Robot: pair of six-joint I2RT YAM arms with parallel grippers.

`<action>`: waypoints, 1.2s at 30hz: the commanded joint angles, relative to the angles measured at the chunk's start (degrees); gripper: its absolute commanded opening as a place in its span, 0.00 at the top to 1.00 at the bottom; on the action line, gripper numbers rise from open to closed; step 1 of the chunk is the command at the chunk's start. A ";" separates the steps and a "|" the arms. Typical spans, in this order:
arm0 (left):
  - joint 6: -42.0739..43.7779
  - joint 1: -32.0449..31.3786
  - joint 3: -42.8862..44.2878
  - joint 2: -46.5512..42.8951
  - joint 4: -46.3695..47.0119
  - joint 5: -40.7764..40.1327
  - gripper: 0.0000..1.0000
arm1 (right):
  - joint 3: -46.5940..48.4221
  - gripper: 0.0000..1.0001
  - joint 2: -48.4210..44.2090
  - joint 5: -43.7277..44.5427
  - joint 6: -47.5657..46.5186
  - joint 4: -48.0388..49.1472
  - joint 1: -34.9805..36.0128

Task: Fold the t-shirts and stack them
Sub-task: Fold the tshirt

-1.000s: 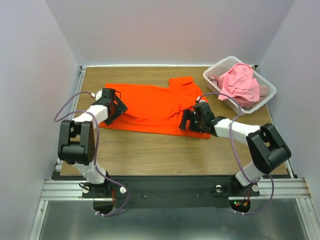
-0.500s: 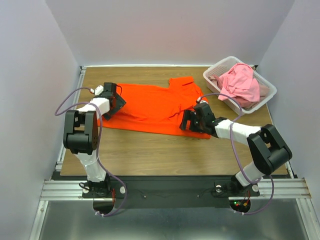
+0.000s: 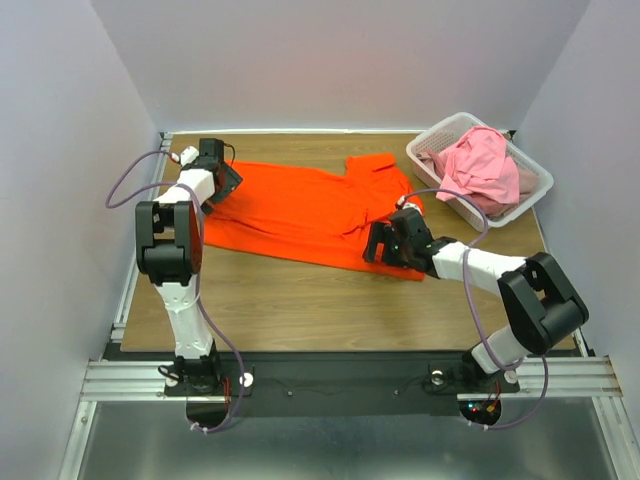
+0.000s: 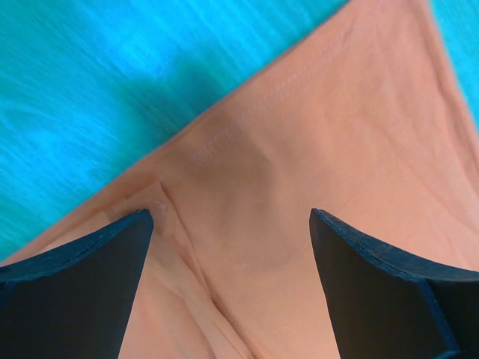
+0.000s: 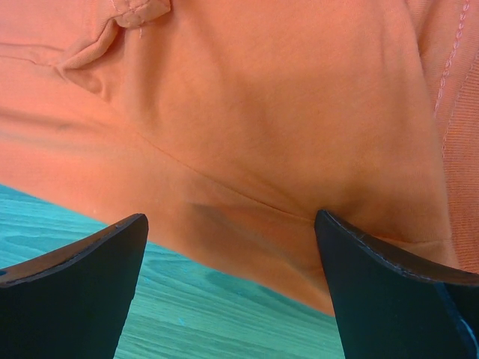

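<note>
matt orange cloth t-shirt (image 3: 300, 205) on wood-grain table (image 3: 300, 290).

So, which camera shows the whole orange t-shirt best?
The top external view: the orange t-shirt lies spread out, nearly all visible. The left wrist view shows only a stitched edge, the right wrist view only a creased patch.

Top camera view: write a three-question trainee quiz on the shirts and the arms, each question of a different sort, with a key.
1. True or false: the pink shirt lies in the white basket.
2. The orange shirt is: A) folded in the basket; B) spread out on the table; C) lifted clear into the air.
3. Fill in: in the wrist views, the left fingers and the right fingers both stand ____ over orange cloth.

Key: 1 true; 2 B; 3 open.
</note>
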 commanded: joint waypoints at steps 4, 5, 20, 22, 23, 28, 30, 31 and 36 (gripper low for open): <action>0.90 0.47 -8.85 -14.87 0.25 -0.20 0.01 | -0.62 0.00 -3.70 0.81 -0.40 -5.22 -0.03; 0.90 0.55 -11.05 -16.47 1.14 0.68 0.01 | -0.36 0.00 -4.05 0.63 -0.41 -5.13 -0.03; -0.67 -6.74 -23.28 -10.95 6.16 6.75 0.01 | -2.28 0.00 -4.13 -2.09 0.82 -5.04 -0.03; -1.72 -6.91 -28.19 -12.79 6.59 8.59 0.01 | -4.38 0.00 -7.02 -3.93 2.31 -5.92 -0.03; -1.82 -7.09 -30.04 -13.93 5.99 8.42 0.02 | -5.18 0.00 -7.82 -4.29 2.84 -6.44 -0.03; -6.99 -11.38 -41.03 -22.89 3.96 7.54 0.02 | -11.14 0.00 -14.76 -3.77 5.91 -11.36 -0.03; -7.71 -12.45 -44.19 -23.87 4.05 7.89 0.02 | -13.70 0.00 -17.84 -3.67 6.97 -12.33 0.06; -8.14 -12.89 -46.21 -24.31 2.39 7.98 0.02 | -14.49 0.00 -20.81 -3.50 7.85 -13.90 -0.03; -10.51 -17.01 -50.27 -32.12 0.37 6.84 0.02 | -19.33 0.00 -28.03 -2.27 11.28 -17.61 -0.11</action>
